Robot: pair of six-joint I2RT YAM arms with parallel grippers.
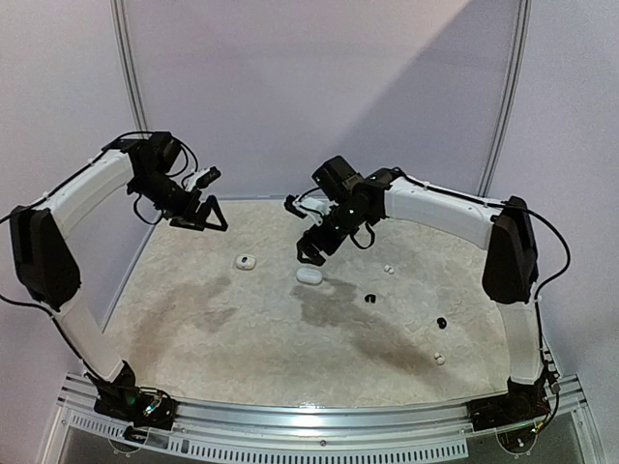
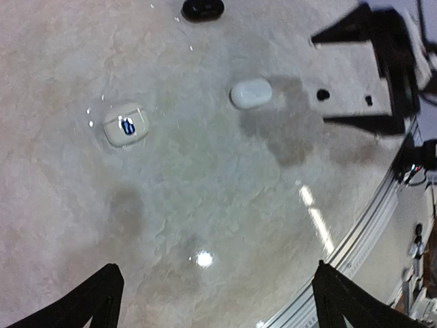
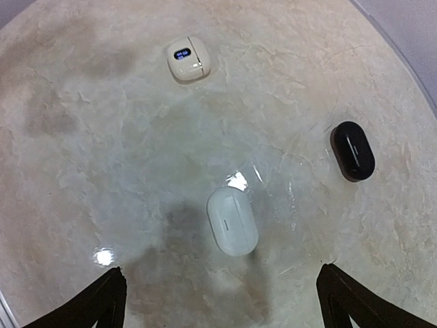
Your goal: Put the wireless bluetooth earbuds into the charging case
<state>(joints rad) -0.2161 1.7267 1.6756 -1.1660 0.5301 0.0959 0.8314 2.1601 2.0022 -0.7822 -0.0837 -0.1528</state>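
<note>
black buds (image 1: 368,298); white buds (image 1: 389,269): loose, right | white case (image 1: 309,275): shut, centre | cream case (image 1: 245,261): shut, left | black case (image 3: 352,150): shut

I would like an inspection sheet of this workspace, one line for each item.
Surface: pale marbled table, darker patches in the middle.
Job's things: white earbuds and black earbuds loose on the right; closed cream case, closed white case, closed black case.
Clutter: nothing seen.
Grippers: left tool and right tool open, empty, above the surface.
Cables: black cables along both arms.
Surroundings: pale walls, metal rail at near edge.
</note>
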